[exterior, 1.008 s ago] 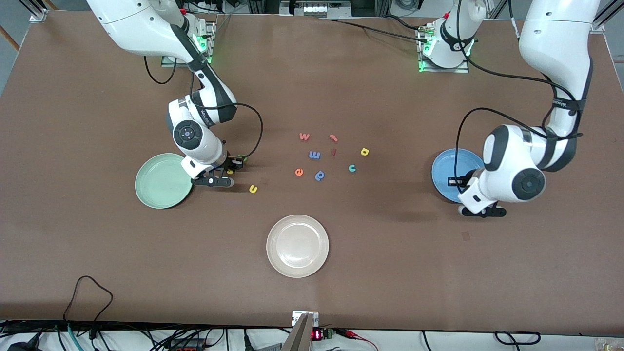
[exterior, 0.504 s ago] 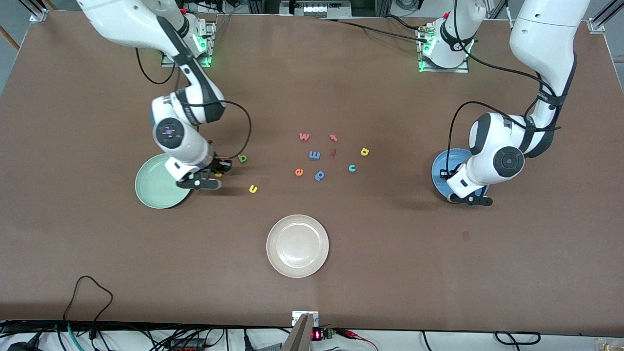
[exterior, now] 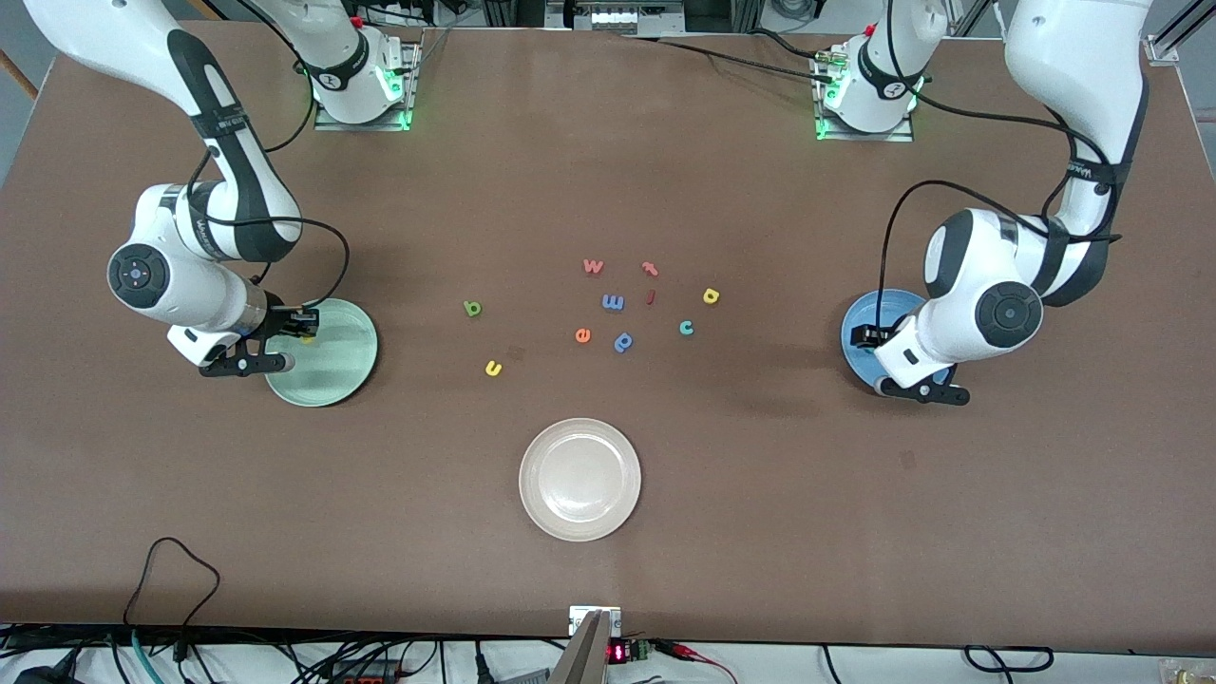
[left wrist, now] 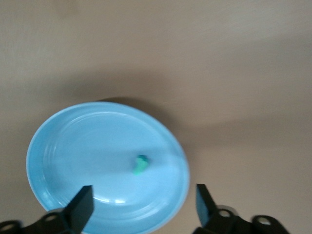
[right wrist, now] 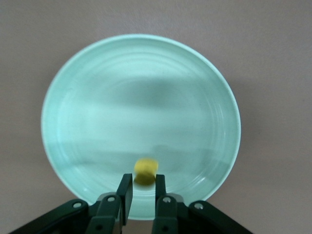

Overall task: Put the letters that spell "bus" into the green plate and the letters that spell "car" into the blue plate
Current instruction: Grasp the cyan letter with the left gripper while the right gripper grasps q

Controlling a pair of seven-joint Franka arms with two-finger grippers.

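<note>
Found the right gripper (right wrist: 141, 184) low over the green plate (right wrist: 46, 122), opening, apparently, over the yellow "s" (right wrist: 145, 170). Found the left gripper (left wrist: 142, 200) spread wide over the blue plate (left wrist: 87, 141), with the teal "r" (left wrist: 141, 164) lying inside. Recommend parting the right fingers fully, then lifting straight up to avoid dragging the letter out.

Both arms wear glossy white rounded shells with black bands at the joints and round dark caps on the wrist housings. Looping black cables trail to each black two-finger gripper, left (exterior: 914, 389) and right (exterior: 249, 364). Green lights glow at the bases.
</note>
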